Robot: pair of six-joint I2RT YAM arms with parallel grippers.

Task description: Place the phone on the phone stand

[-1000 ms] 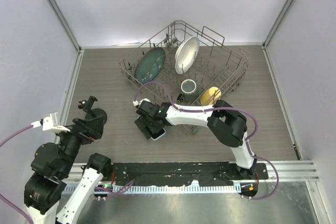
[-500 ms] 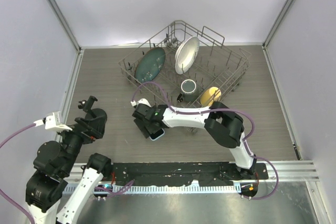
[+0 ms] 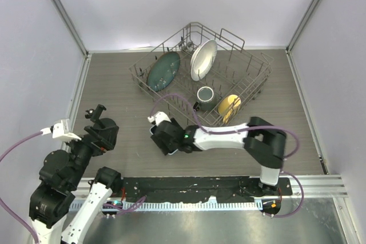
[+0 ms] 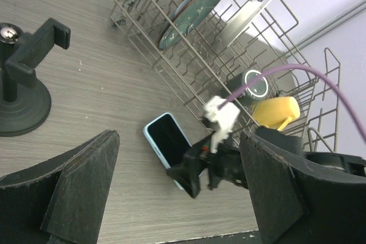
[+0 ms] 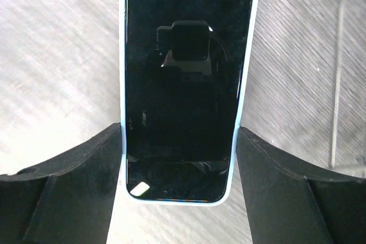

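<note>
The phone (image 5: 183,72), black screen in a light blue case, lies screen up on the wooden table between my right gripper's (image 5: 180,136) two fingers, which press on its long edges. In the left wrist view the phone (image 4: 166,138) lies flat with the right gripper (image 4: 197,170) at its near end. From above, the right gripper (image 3: 166,138) covers most of the phone. The black phone stand (image 3: 104,126) stands at the left, also in the left wrist view (image 4: 20,84). My left gripper (image 4: 183,198) is wide open and empty, hovering just near the stand.
A wire dish rack (image 3: 137,75) stands at the back with a teal plate (image 3: 163,70), a white plate (image 3: 203,59), a dark mug (image 3: 205,94) and a yellow cup (image 3: 229,104). Grey walls close in left and right. A purple cable (image 3: 171,96) loops over the right arm.
The right arm has stretched out and its gripper has shifted slightly toward the near edge over the phone, whose blue edge still shows from above. The left arm has barely moved.
</note>
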